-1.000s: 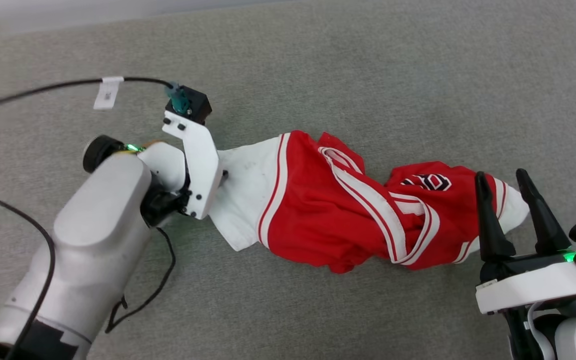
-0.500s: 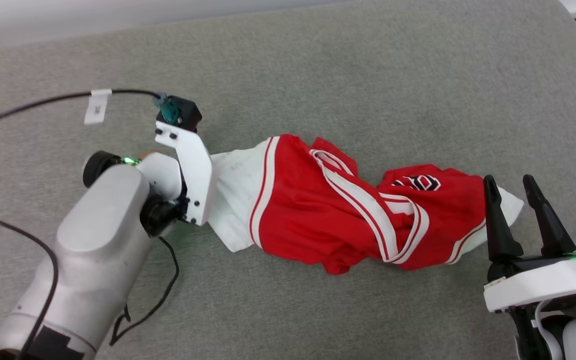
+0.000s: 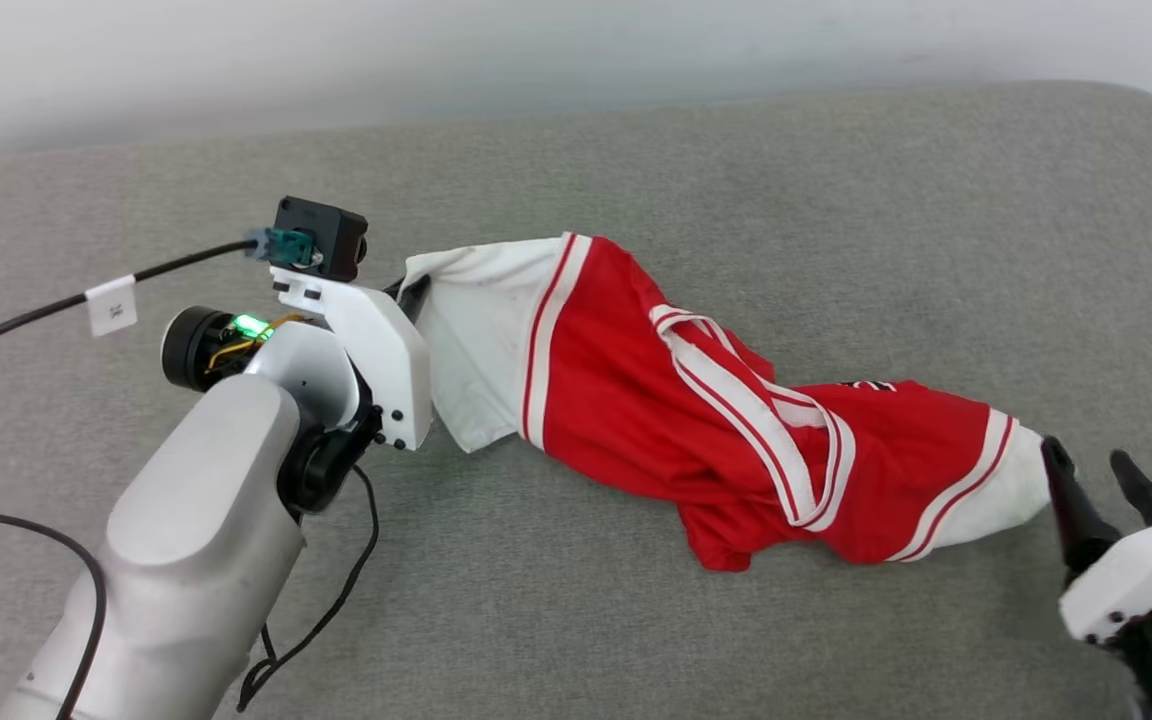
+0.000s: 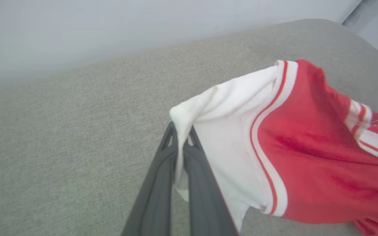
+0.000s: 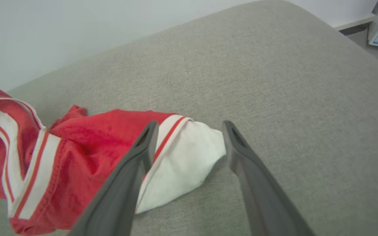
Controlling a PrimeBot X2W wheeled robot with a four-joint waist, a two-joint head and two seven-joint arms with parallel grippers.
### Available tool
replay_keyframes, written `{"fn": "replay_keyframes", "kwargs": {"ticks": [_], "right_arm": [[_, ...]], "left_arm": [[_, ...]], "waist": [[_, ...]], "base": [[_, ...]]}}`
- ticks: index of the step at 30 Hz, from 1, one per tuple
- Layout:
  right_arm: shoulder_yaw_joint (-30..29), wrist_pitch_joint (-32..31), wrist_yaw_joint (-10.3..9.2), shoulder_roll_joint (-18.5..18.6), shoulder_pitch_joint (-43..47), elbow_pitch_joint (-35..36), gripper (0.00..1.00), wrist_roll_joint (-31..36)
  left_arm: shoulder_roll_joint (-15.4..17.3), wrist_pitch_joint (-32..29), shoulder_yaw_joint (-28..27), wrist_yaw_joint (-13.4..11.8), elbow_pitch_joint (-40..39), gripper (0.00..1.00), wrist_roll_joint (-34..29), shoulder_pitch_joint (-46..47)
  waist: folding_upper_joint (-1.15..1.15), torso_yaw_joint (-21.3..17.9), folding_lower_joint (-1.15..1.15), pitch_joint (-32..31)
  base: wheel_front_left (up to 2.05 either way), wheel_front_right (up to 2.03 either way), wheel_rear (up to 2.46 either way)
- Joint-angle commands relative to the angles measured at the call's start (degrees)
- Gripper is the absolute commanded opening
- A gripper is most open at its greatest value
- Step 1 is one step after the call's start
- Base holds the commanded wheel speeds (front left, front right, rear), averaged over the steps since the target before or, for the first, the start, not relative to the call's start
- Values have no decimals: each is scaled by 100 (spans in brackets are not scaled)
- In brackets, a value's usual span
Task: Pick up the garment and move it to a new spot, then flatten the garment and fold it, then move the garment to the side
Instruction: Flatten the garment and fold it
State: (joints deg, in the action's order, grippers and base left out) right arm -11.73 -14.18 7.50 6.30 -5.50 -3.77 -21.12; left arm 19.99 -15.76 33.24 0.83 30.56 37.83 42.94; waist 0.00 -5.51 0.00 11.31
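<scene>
Surface: grey fabric-covered counter point(image 3: 736, 170); its far edge meets a pale wall point(image 3: 536, 50); the far right corner is rounded.
Cable: black cable point(image 3: 26, 315) with a white tag point(image 3: 111, 305) runs in from the left edge to the camera box on the left wrist.
Left arm: pale forearm point(image 3: 196, 520) rises from the near left corner; green light point(image 3: 254, 326) lit at the wrist.
Left claw: left claw point(image 4: 180, 137) is closed narrow, its two dark fingers point(image 4: 156, 190) pressed together on the hem of a white sleeve, left of centre on the counter.
Garment: garment point(image 3: 636, 400) is red with white sleeves and striped trim. It is drawn out in a twisted band across the middle of the counter, slanting from the left half nearer the far edge down toward the near right corner. The pinched sleeve end sits raised, with a shadow under it; the red body and the far sleeve lie on the surface.
Neck trim: white-and-red band crosses the red body about midway.
Lettering: dark marks mostly hidden in a fold.
Right claw: right claw point(image 5: 190, 131) is spread wide near the near right corner, holding nothing. Its fingers stand either side of the other white sleeve's end; contact with the cloth cannot be told.
</scene>
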Motion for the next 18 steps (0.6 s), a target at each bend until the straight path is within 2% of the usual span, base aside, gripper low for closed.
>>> {"fn": "replay_keyframes", "kwargs": {"ticks": [1, 7, 11, 18], "right_arm": [[-68, -171, -2, 99, -131, -90, 100, -19], [-293, -1602, -2, 551, -557, -841, 100, -152], [-258, -2390, -2, 668, -908, -1216, 100, -259], [87, -2855, -2, 780, -1333, -1863, 100, -384]], "left_arm": [[42, 47, -20, -55, -131, 0, -6, -112], [171, -8, -45, -305, -923, 0, -3, -406], [200, -65, -21, -424, -1311, 0, -30, -493], [223, -109, -2, -529, -1637, 0, -43, -523]], "waist": [[0, 84, 0, -57], [0, 250, 0, 16], [0, 354, 0, 163], [0, 466, 0, 408]], "base": [[0, 0, 0], [0, 0, 0], [0, 0, 0], [0, 0, 0]]}}
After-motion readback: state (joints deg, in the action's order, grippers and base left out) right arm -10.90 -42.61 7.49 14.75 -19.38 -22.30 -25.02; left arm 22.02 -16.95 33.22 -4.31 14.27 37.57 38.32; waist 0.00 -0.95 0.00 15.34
